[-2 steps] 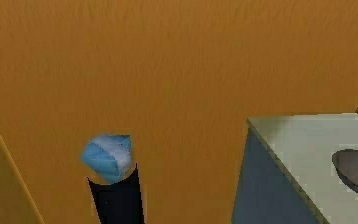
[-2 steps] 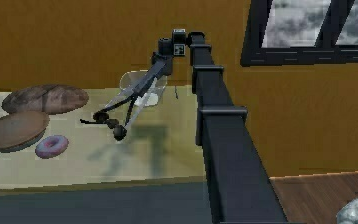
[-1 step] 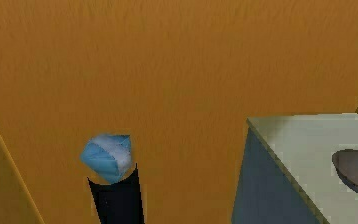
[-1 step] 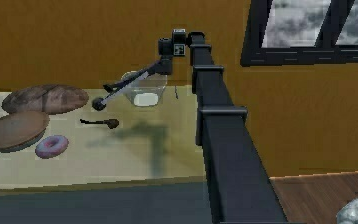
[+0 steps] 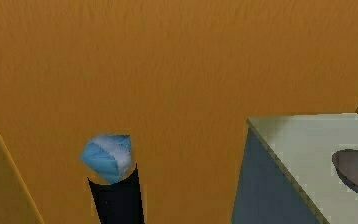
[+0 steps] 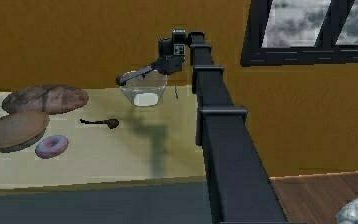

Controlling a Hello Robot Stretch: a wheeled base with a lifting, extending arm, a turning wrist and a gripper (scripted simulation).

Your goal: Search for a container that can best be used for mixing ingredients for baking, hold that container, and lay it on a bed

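**Forward view**
- Wall (image 5: 187, 60): plain orange, runs across the background.
- Dark cylinder (image 5: 117, 200): rises from the bottom edge, left of the middle. It carries a pale blue faceted cap (image 5: 109, 158). What it is cannot be told.
- Table corner (image 5: 297, 135): pale top at the view's right, with a bluish-grey side below it.
- Grey oval shape (image 5: 355, 170): lies on that top and is cut off by the right edge.

**Arm side view**
- Cream tabletop (image 6: 107, 160): spans the left and middle of the view, up to the orange wall.
- Bowl (image 6: 145, 97): small, whitish and see-through, at the tabletop's far edge close to the wall. This is the task's container.
- Arm (image 6: 222, 130): dark square bar, running from the bottom edge up to the white marker squares (image 6: 178, 46).
- Gripper (image 6: 129, 80): dark body left of the squares, with thin fingers slanting down and left to the bowl's rim.
  - Over the rim or touching it: cannot tell.
  - Fingers spread or pressed together: cannot tell.
  - Holding anything: cannot tell.
- Two flat brown loaves, far (image 6: 45, 98) and near (image 6: 17, 130): at the tabletop's left, edges meeting.
- Pink doughnut (image 6: 53, 146): just beside the near loaf.
- Small dark utensil (image 6: 99, 123): lies flat between the doughnut and the bowl, apart from both.
- Window (image 6: 307, 30): dark-framed, at the upper right.
- Wooden floor (image 6: 327, 195): at the lower right.
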